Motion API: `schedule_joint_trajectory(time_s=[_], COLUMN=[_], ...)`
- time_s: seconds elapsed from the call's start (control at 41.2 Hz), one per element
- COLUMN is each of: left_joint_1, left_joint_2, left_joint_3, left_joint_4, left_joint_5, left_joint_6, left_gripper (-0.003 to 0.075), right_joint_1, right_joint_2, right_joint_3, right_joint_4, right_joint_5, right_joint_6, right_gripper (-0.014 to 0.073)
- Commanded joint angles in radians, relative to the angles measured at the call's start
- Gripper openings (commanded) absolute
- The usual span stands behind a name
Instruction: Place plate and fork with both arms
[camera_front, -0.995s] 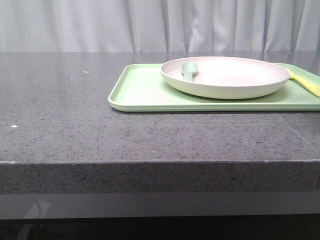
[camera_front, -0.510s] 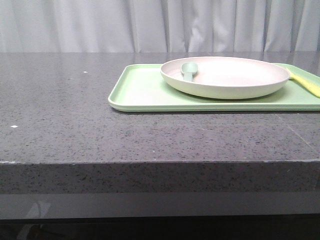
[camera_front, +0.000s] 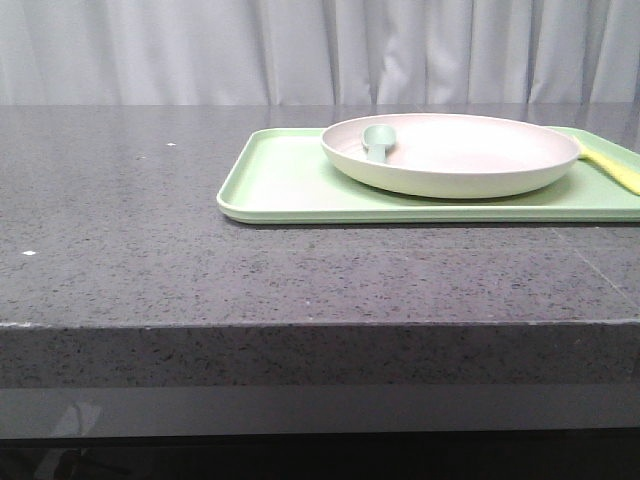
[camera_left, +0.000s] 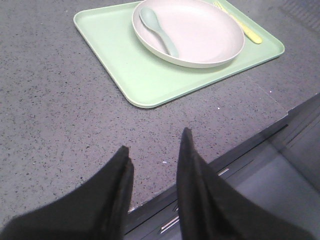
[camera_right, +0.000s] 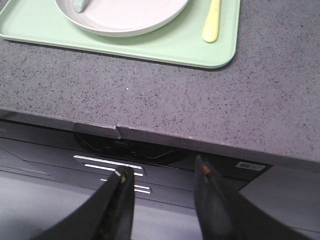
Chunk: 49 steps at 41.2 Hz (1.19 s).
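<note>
A speckled grey counter (camera_front: 150, 230) fills the scene. Nearest, the left gripper (camera_left: 152, 150) and right gripper (camera_right: 162, 176) hang parted, grasping nothing. Farther, a green tray (camera_front: 285, 185) bears the cream plate (camera_front: 450, 165); beside it the pale-yellow fork (camera_right: 212, 21) lies lengthwise, running away from the counter's edge.

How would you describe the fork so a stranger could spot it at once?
Find the light-green tray on the grey table. A cream plate sits on it; the fork lies on the tray beside the plate. It is pale yellow, unlike the teal spoon inside the plate.
</note>
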Motion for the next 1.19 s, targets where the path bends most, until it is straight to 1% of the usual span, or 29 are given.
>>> schedule_joint_trajectory(time_s=[0.0, 0.049, 0.097, 0.146, 0.17, 0.243, 0.364, 0.437, 0.849, 0.922, 1.019, 1.116, 1.165], left_joint_1=[0.002, 0.002, 0.002, 0.002, 0.002, 0.002, 0.002, 0.002, 0.002, 0.0, 0.058, 0.152, 0.199], left_joint_2=[0.001, 0.001, 0.001, 0.001, 0.001, 0.001, 0.001, 0.001, 0.001, -0.039, -0.138, -0.258, -0.328], left_joint_3=[-0.026, -0.026, -0.026, -0.026, -0.026, -0.026, -0.026, -0.026, -0.026, 0.003, 0.078, 0.213, 0.294], left_joint_4=[-0.029, -0.023, -0.009, 0.009, 0.02, 0.07, 0.222, 0.247, 0.247, 0.249, 0.39, 0.485, 0.507], left_joint_5=[-0.065, -0.066, -0.068, -0.068, -0.073, -0.09, -0.117, -0.117, -0.117, -0.15, -0.236, -0.345, -0.418], left_joint_6=[-0.001, -0.001, -0.001, -0.003, -0.014, -0.075, -0.248, -0.256, -0.256, -0.256, -0.25, -0.25, -0.25], left_gripper=[0.0123, 0.0038, -0.0019, -0.002, -0.002, -0.002, -0.002, -0.002, -0.002, -0.002, -0.002, -0.002, -0.002], right_joint_1=[0.001, 0.001, 0.001, 0.001, 0.001, 0.001, 0.001, 0.001, 0.001, 0.001, 0.001, 0.001, 0.001], right_joint_2=[0.009, 0.009, 0.009, 0.009, 0.009, 0.009, 0.009, 0.009, 0.009, 0.009, 0.009, 0.009, 0.009], right_joint_3=[-0.02, -0.02, -0.02, -0.02, -0.02, -0.02, -0.02, -0.02, -0.02, -0.02, -0.02, -0.02, -0.02], right_joint_4=[-0.008, -0.008, -0.008, -0.008, -0.008, -0.008, -0.008, -0.008, -0.008, -0.008, -0.008, -0.008, -0.008], right_joint_5=[-0.061, -0.061, -0.061, -0.061, -0.061, -0.062, -0.065, -0.065, -0.065, -0.066, -0.065, -0.066, -0.066], right_joint_6=[-0.002, -0.002, -0.002, -0.002, -0.002, -0.002, -0.002, -0.002, -0.002, -0.002, -0.002, -0.002, -0.002], right_gripper=[0.0187, 0.009, 0.001, -0.0058, -0.007, -0.0067, -0.0067, -0.0067, -0.0067, -0.0067, -0.0067, -0.0067, -0.0067])
